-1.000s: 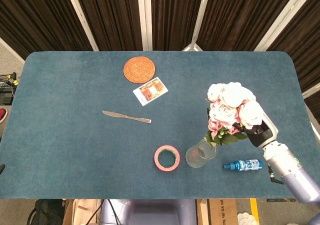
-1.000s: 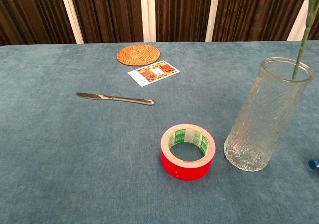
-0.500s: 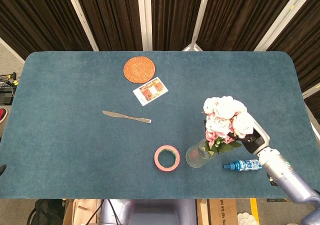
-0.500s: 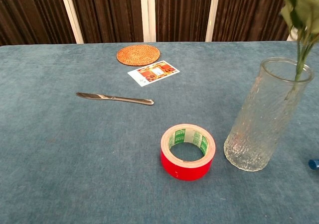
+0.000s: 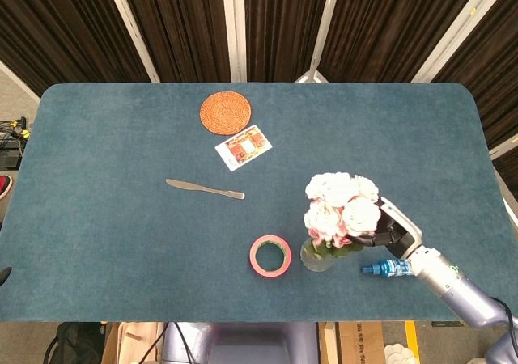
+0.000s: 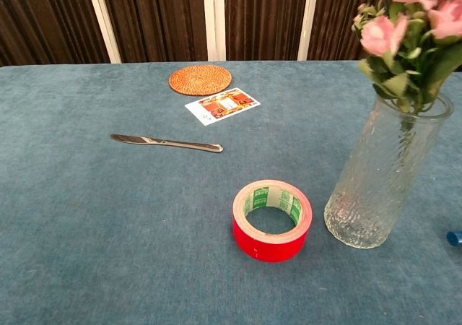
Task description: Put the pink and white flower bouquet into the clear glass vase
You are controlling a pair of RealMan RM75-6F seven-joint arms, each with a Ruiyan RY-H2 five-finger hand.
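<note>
The pink and white flower bouquet (image 5: 340, 206) stands with its stems inside the clear glass vase (image 6: 386, 173), its leaves (image 6: 404, 79) resting at the rim. From the head view the blooms hide most of the vase (image 5: 314, 257). My right hand (image 5: 392, 233) reaches in from the right and grips the bouquet low, just under the blooms and beside the vase's rim. The chest view shows the flowers (image 6: 408, 22) and the vase but not the hand. Only the tip of my left hand appears, at the left edge of the head view.
A red tape roll (image 5: 270, 256) lies just left of the vase, and a small blue bottle (image 5: 390, 267) lies under my right forearm. Farther back are a table knife (image 5: 205, 188), a printed card (image 5: 244, 146) and a woven coaster (image 5: 226, 112).
My right hand has moved down and to the left with the bouquet. The stems have sunk deeper into the vase, and the blooms now sit right over its rim.
</note>
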